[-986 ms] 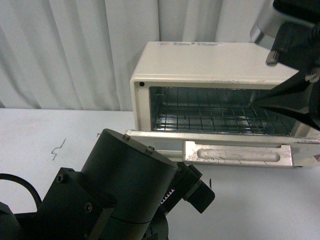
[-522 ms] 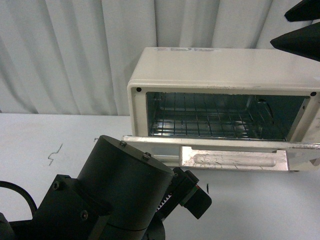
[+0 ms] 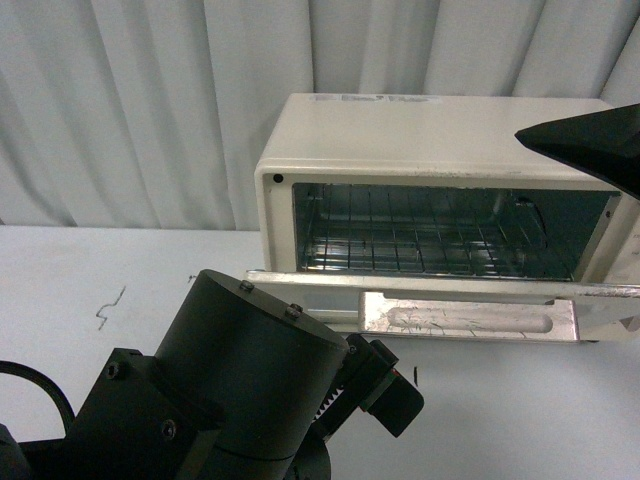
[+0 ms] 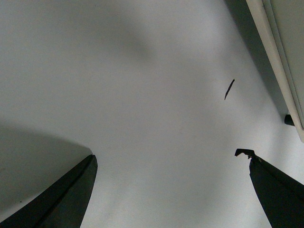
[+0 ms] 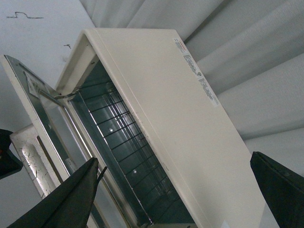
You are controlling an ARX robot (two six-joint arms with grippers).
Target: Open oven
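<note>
Front view, working left to right. Lower-left foreground: the left arm [image 3: 230,390] is filling the corner, its housing sitting near the front lip of the open door [image 3: 470,318]. Left wrist view: the left end effector [image 4: 167,156] is hovering over bare counter [image 4: 118,71], fingers spread wide and gripping nothing.

Right of centre, the oven [image 3: 400,135] is sitting on the counter in front of the curtain [image 3: 150,100]. Its door is lying down about level and the wire rack [image 3: 420,245] is showing. Judging the task as essentially done. The right end effector [image 5: 175,160] is hanging above the oven's right end, fingers wide apart, empty.

Risks:
- If the left arm lifts or swings, it is risking a catch on the door lip, either knocking the door upward or shoving the light oven along the counter.
- If the right end effector drops, it is risking a strike on the oven top.

Not readable:
- The knob and the oven's right end are being cut off by the frame edge and a dark finger [image 3: 590,145].
- In the front view, the left end effector is hiding behind its own arm.
</note>
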